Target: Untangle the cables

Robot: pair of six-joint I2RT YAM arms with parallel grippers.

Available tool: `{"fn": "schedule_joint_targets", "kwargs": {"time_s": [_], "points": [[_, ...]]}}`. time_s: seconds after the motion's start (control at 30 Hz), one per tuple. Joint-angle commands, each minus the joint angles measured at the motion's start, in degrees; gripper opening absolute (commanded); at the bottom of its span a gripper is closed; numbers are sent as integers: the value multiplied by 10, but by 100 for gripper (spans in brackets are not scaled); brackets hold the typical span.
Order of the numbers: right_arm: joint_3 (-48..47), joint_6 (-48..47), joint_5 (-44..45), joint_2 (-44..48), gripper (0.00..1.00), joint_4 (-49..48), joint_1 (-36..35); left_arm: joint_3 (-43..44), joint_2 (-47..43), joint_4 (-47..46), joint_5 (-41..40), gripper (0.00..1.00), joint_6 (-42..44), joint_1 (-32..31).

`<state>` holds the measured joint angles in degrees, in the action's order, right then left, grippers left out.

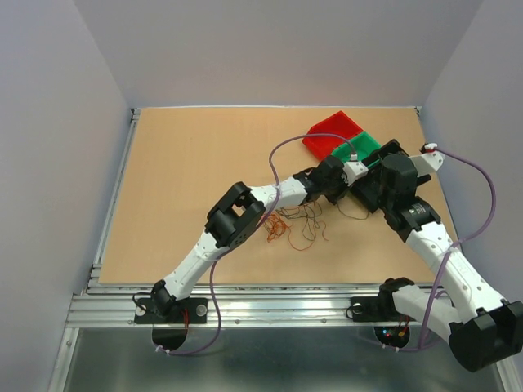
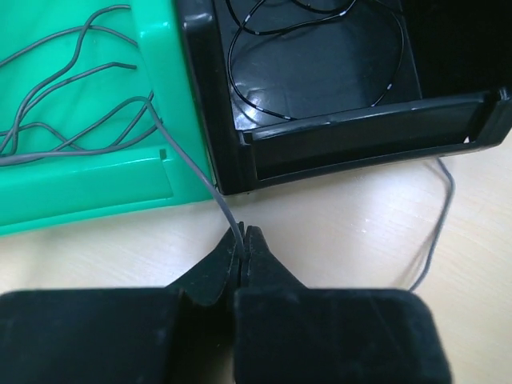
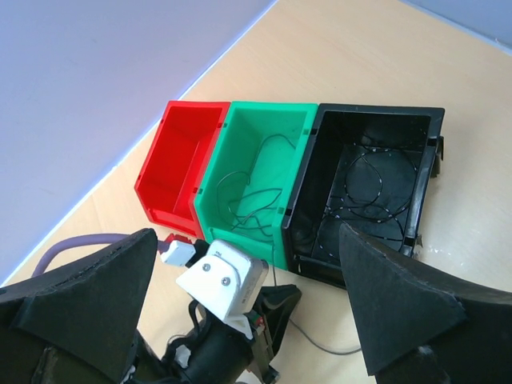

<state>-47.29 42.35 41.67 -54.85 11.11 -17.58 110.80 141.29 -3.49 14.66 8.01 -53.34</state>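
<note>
Left claw (image 2: 242, 240): tips pressed together, clamped on one grey wire (image 2: 216, 192) low over the worktop (image 1: 188, 163), just in front of the seam between the green bin (image 2: 96, 188) and the black bin (image 2: 360, 144).

From the pinch the wire climbs over the green bin's front lip and joins other grey strands lying loose inside. A second grey run curves across the worktop under the black bin's front. We cannot tell whether it is the tail of the same wire.

Right claw (image 3: 247, 230): fingers wide apart, holding nothing, hanging above the row of bins. The red bin (image 3: 172, 172) looks empty from there. The black bin holds thin black loops.

The rest of the cables (image 1: 296, 222) lie in a small knot of orange-red and dark strands on the worktop, near the left arm's forearm and well short of the bins.

Handling, as we judge it:
- The wires are hair-fine, almost weightless and springy, and they hold their curl.
- A strand will slip from the pads unless it is pinched right at the tips, as this one is.
- One pulled strand tends to drag its neighbours, so a slow lift is wise.
- The best hold is a free end or an outer loop of the knot, never its middle.
- The held wire looks partly in the bin already, and its loose length needs feeding over the lip.
</note>
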Motion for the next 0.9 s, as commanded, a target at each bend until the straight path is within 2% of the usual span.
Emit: {"fn": "schedule_joint_targets", "kwargs": {"time_s": [0.0, 0.1, 0.23, 0.4, 0.67, 0.87], "points": [[6, -3, 11, -11, 100, -21, 3, -24, -62, 21, -77, 0, 32, -3], [0, -14, 12, -29, 100, -21, 3, -16, -86, 34, -85, 0, 44, 8], [-8, -24, 10, -39, 100, -21, 2, 24, -92, 108, -131, 0, 83, 19], [-7, -37, 17, -39, 100, -21, 3, 56, -84, 127, -165, 0, 133, 38], [10, -68, -21, -8, 100, -29, 3, 105, -101, 139, -183, 0, 180, 47], [15, -125, -45, -33, 99, -44, 3, 166, -98, 182, -169, 0, 206, 44]]}}
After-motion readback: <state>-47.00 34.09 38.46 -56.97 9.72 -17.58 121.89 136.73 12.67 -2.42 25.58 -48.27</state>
